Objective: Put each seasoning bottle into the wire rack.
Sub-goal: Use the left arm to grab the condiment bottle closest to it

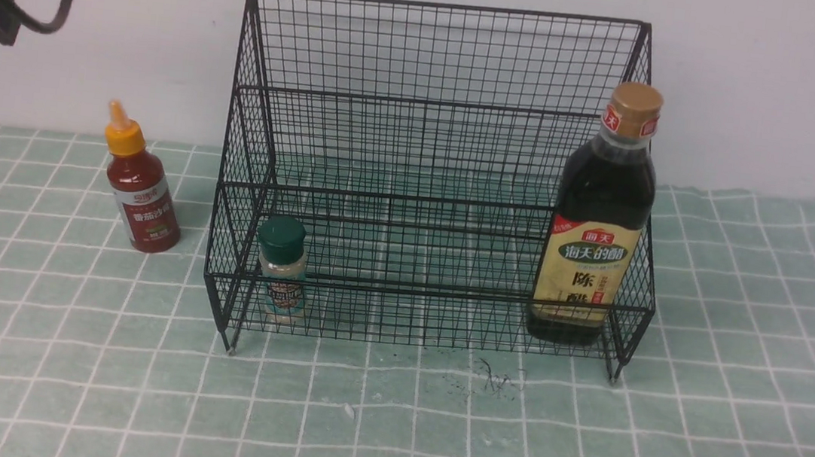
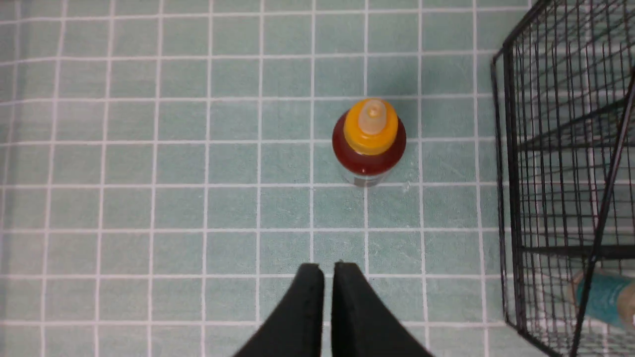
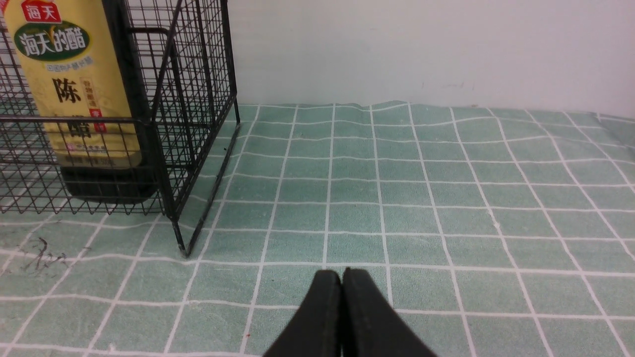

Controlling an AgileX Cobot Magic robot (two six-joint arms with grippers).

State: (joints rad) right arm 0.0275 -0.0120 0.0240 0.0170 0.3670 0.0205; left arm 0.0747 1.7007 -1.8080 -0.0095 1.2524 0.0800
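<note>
As the red sauce bottle (image 1: 141, 189) stands upright at nine o'clock of the wire rack (image 1: 416, 288), the left gripper (image 2: 327, 267), fingers together and empty, is nearer.

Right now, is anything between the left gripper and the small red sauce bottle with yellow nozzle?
Nothing visible: only bare green checked cloth separates the left gripper and the red sauce bottle; the black wire-mesh rack stands aside.

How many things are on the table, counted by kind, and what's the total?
Bottles: 3 (vinegar bottle, sauce bottle, shaker)
Racks: 1 (rack)
Total: 4
</note>
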